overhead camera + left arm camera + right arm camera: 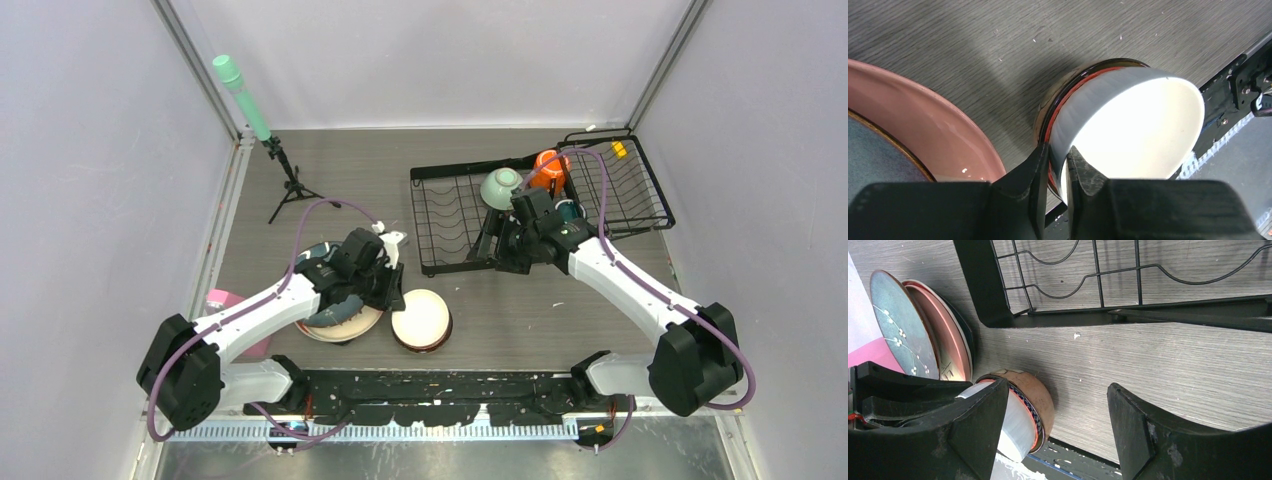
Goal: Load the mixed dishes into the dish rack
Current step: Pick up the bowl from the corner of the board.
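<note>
My left gripper (pixel 397 298) (pixel 1059 161) is shut on the near rim of the white bowl (pixel 421 316) (pixel 1133 125), one finger inside and one outside. The white bowl sits nested and tilted in the brown bowl (pixel 1068 85) (pixel 1037 392), with a blue-patterned rim (pixel 1029 407) between them. The pink plate (pixel 923 125) (pixel 948 337) with the dark teal plate (pixel 335 312) (pixel 900 330) on it lies just left. My right gripper (pixel 503 250) (pixel 1055 425) is open and empty at the front edge of the dish rack (pixel 445 215) (pixel 983 290). The rack holds the mint-green bowl (pixel 500 187), orange mug (pixel 549 170) and dark teal mug (pixel 569 210).
A small pink cup (pixel 225 300) stands at the left wall beside my left arm. The mint-green cylinder on its black tripod (pixel 262 130) stands at the back left. A black rail (pixel 440 385) runs along the table's near edge just below the bowls.
</note>
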Tool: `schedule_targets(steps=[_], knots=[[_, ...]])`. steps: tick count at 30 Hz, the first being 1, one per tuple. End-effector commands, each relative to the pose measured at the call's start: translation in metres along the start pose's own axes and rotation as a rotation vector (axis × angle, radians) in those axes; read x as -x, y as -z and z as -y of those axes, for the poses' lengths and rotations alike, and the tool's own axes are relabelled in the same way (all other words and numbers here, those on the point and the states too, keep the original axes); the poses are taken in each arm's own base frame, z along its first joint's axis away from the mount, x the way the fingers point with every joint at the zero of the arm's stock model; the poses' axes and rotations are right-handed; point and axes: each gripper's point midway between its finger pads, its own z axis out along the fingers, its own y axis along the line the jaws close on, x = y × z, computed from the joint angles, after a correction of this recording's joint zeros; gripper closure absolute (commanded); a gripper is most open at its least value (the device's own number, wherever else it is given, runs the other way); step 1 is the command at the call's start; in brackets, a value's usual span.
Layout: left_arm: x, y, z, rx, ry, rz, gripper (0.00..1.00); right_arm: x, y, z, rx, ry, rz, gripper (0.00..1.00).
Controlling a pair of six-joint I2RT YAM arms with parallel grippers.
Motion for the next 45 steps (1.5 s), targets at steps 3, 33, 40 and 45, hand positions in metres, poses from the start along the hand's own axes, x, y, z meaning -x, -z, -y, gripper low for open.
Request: schedule_targets(steps=[3,33,40,45], knots=[[0.027,0.011,0.010,-0.016,-0.027,0.098,0.96,0.001,-0.002,-0.003,0.015,-0.003,-0.002,0.23],[0.077,0.024,0.024,-0.119,0.133,0.302,1.00,0.002,0.039,-0.082,0.463,-0.115,0.020,0.11],[0.099,0.040,0.025,-0.241,0.212,0.368,1.00,0.001,0.044,-0.088,0.499,-0.113,0.013,0.11],[0.111,0.047,0.022,-0.290,0.251,0.405,1.00,-0.002,0.045,-0.097,0.542,-0.108,-0.030,0.10]])
